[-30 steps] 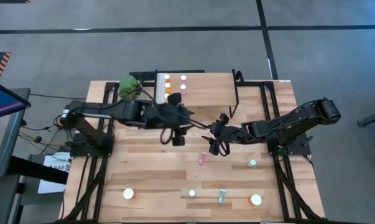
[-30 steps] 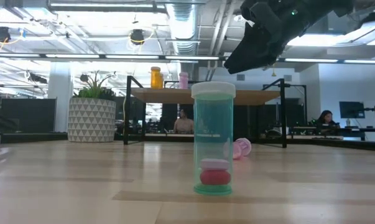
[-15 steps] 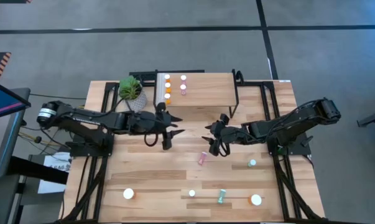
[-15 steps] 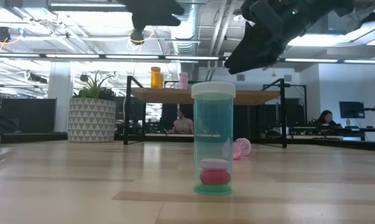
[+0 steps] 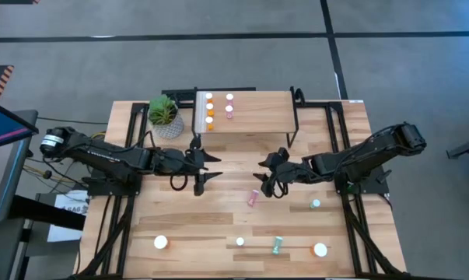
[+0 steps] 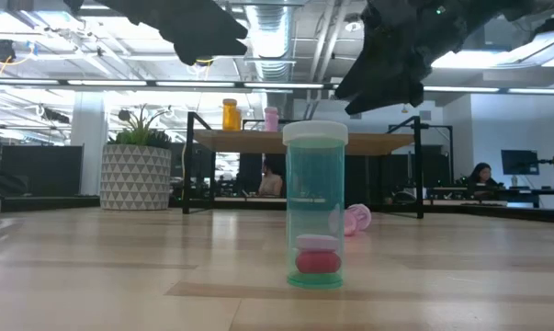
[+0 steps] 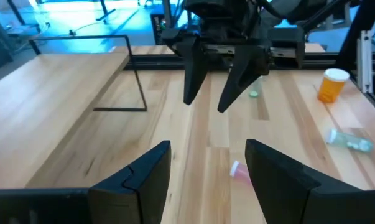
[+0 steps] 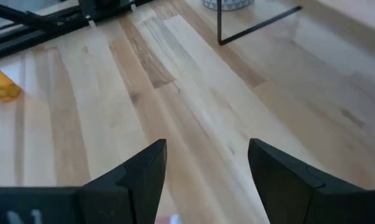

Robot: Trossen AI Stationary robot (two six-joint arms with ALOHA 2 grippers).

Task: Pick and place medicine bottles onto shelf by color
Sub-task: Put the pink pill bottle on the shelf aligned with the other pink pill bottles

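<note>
The shelf (image 5: 250,113) stands at the table's far middle, with orange bottles (image 5: 209,109) and pink bottles (image 5: 229,105) upright on its left end. A pink bottle (image 5: 253,197) lies on its side on the table below and between the two grippers. My left gripper (image 5: 206,168) hovers open and empty in front of the shelf's left end. My right gripper (image 5: 266,176) hovers open and empty facing it, well above the table and a little beyond the pink bottle (image 7: 240,169). Teal bottles (image 5: 316,204) (image 5: 239,242) (image 5: 278,246) and orange bottles (image 5: 161,243) (image 5: 320,250) are on the near half.
A potted plant (image 5: 164,113) stands left of the shelf. In the low view a teal bottle (image 6: 315,202) stands close in front. Bare wood lies between the grippers and the near row of bottles. Black frame rails run along both table sides.
My left gripper has drawn back from the shelf's left end toward the table's left and near edges, has sunk, and has stayed open and empty. My right gripper has stayed in place and rolled somewhat about its own axis. No bottle has moved.
</note>
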